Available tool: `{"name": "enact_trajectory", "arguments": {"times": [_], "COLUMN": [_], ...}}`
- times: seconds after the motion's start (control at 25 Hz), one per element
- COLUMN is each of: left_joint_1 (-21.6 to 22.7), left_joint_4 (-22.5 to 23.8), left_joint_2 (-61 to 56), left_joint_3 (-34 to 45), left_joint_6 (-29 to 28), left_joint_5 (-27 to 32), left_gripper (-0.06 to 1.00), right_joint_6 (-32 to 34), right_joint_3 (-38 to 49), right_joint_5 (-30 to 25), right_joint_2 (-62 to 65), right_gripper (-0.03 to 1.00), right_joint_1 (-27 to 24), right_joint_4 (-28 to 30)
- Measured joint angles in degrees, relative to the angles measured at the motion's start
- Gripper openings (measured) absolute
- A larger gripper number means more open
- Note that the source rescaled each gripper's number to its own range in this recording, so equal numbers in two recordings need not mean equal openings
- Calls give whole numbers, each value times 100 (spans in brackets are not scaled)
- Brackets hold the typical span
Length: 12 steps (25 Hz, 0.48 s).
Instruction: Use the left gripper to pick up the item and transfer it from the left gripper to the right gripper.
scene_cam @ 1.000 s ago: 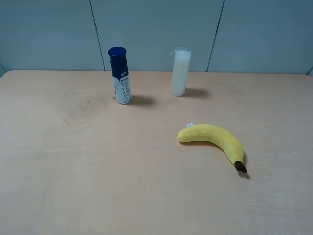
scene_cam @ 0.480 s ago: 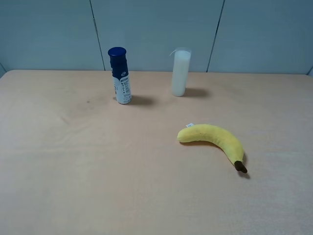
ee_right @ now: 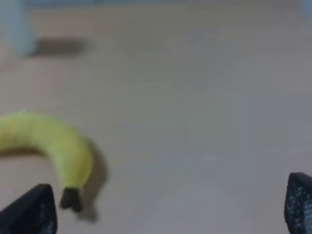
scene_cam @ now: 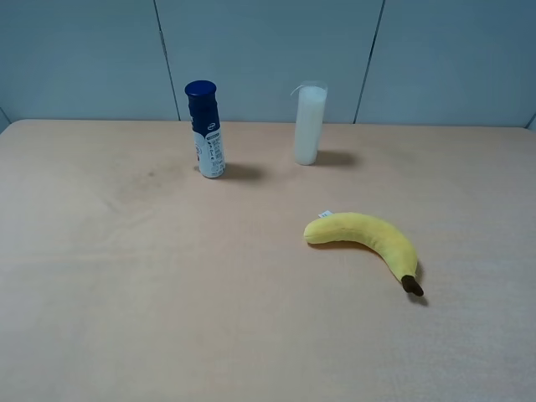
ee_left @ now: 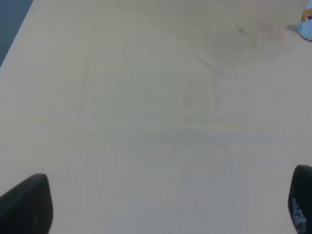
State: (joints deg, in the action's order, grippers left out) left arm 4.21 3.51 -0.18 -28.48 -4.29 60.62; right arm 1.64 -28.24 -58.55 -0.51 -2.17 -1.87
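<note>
Both arms well above the surface [scene_cam: 167, 293], left tool [ee_left: 161, 209] and right tool [ee_right: 168, 207] spread wide, empty; plush banana [scene_cam: 368, 237] at right tool's 10 o'clock.

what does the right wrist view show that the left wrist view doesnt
Only the right wrist view shows the plush banana lying on the table, its dark stem tip near one fingertip of the right gripper, plus a blurred white cylinder far off.

Only the left wrist view shows the base of the blue-capped bottle at its edge and the left gripper over bare tabletop.

Both share the tan table and a wide-open pair of black fingertips holding nothing.
</note>
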Motion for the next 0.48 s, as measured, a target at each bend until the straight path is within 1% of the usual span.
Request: {"name": "enact_trajectory", "arguments": {"times": [0.12,0.48], "left_joint_1": [0,0], "left_joint_4": [0,0], "left_joint_2": [0,0], "left_joint_3": [0,0], "left_joint_6": [0,0], "left_joint_5": [0,0], "left_gripper": [96,96], "right_joint_6": [0,0], "right_joint_3": [4,4], "right_joint_5": [0,0], "right_joint_2": [72,79], "right_gripper": [100,100], "right_joint_1": [-200,-239], "right_joint_4": [5,5]}}
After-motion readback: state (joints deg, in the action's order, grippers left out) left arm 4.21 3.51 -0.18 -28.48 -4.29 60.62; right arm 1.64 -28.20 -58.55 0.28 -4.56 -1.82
